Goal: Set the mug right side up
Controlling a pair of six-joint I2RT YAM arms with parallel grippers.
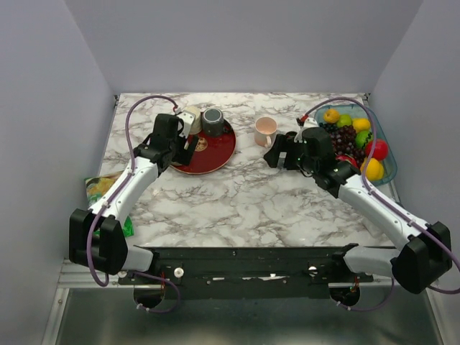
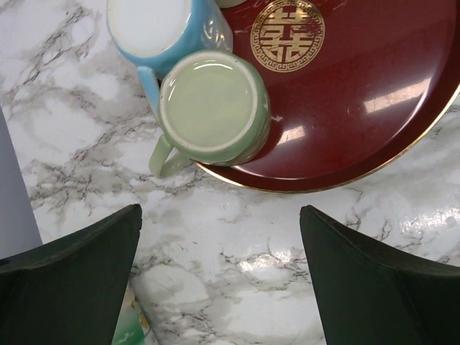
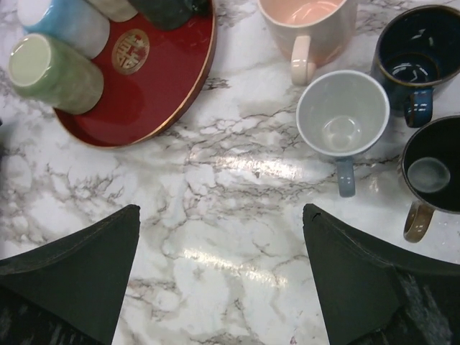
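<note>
A red plate (image 2: 374, 108) holds upside-down mugs. In the left wrist view a green mug (image 2: 214, 108) stands base up on the plate's edge, its handle over the marble, and a blue mug (image 2: 154, 25) stands base up behind it. My left gripper (image 2: 219, 273) is open and empty, just short of the green mug. In the top view a cream mug (image 1: 191, 118) and a dark grey mug (image 1: 213, 121) also stand inverted on the plate (image 1: 215, 154). My left gripper (image 1: 180, 144) hides the green and blue mugs there. My right gripper (image 3: 219, 273) is open and empty over bare marble.
Upright mugs stand right of the plate: pink (image 3: 309, 25), pale grey (image 3: 343, 115), dark blue (image 3: 417, 54), and black with a brown handle (image 3: 435, 172). A fruit basket (image 1: 388, 154) sits at the far right. A green packet (image 1: 100, 188) lies at the left edge.
</note>
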